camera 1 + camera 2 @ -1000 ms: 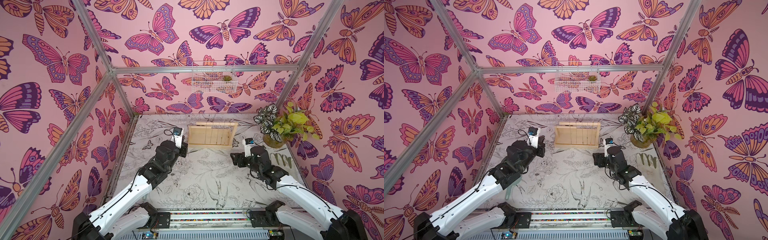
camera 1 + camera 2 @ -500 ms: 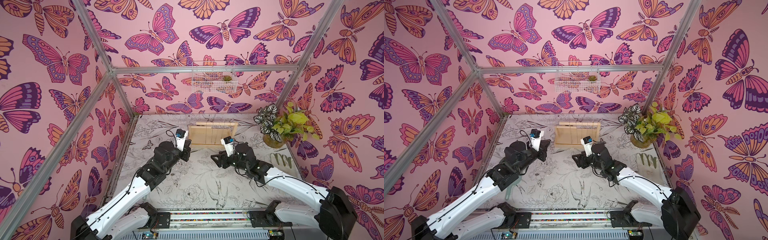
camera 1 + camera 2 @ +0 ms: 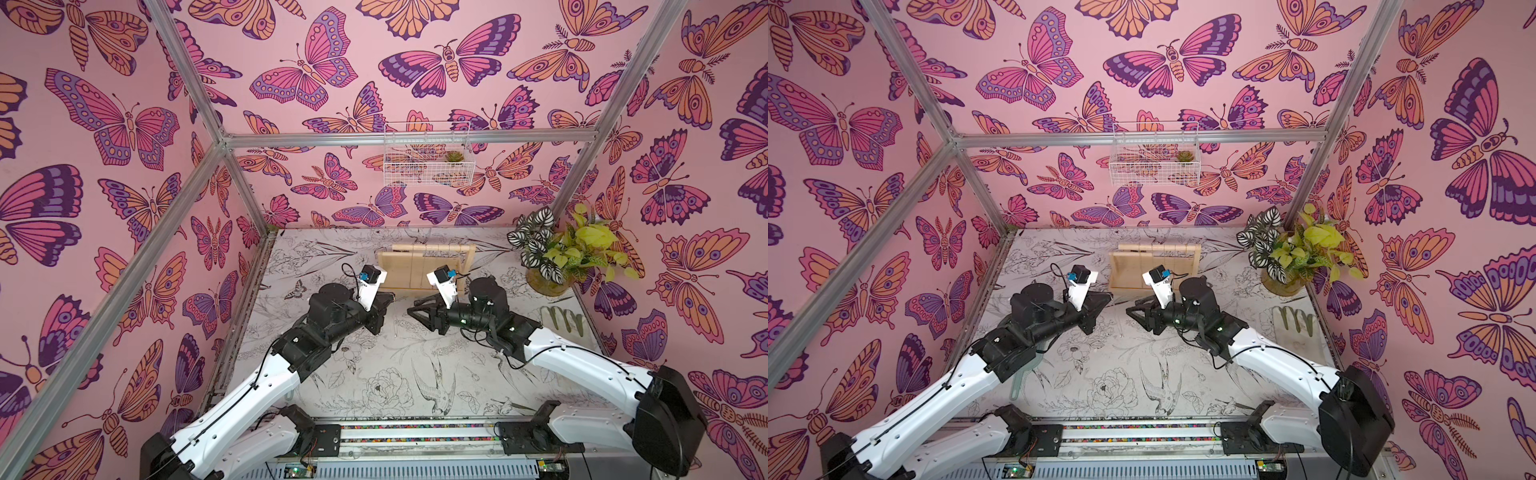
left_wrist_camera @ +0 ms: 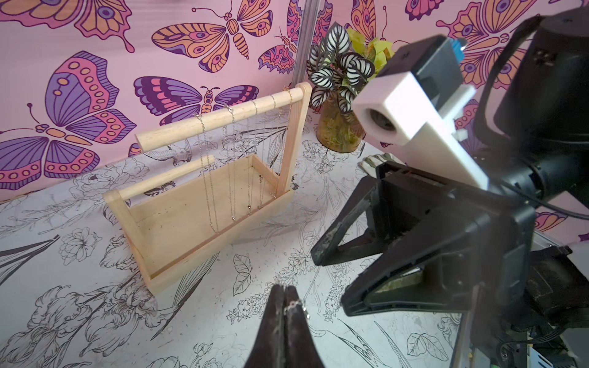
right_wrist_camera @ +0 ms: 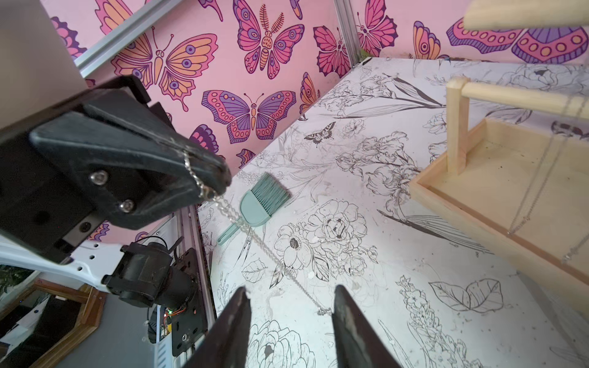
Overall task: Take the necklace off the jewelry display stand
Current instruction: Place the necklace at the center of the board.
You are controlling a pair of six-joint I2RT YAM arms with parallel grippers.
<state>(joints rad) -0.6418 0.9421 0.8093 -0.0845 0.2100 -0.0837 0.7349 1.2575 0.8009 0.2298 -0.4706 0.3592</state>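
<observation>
The pale wooden jewelry display stand (image 3: 419,266) (image 3: 1150,266) stands at the back of the table, with several thin chains still hanging from its crossbar (image 4: 223,119). My left gripper (image 4: 284,293) (image 3: 390,296) is in front of the stand, shut on a silver necklace (image 5: 255,235). The necklace hangs off the stand, slanting down from the left fingertips (image 5: 210,178). My right gripper (image 5: 291,306) (image 3: 411,311) faces the left one, open. The chain's lower end hangs free just in front of its fingertips.
A potted plant (image 3: 557,257) fills the back right corner. A pale glove (image 3: 561,318) lies at the right edge. A teal hand brush (image 5: 261,204) lies near the left arm. A white wire basket (image 3: 428,160) hangs on the back wall.
My right arm has swung left, across the front of the stand, to face the left gripper, and its jaws have narrowed. The left gripper has shifted slightly toward the centre, still shut.
</observation>
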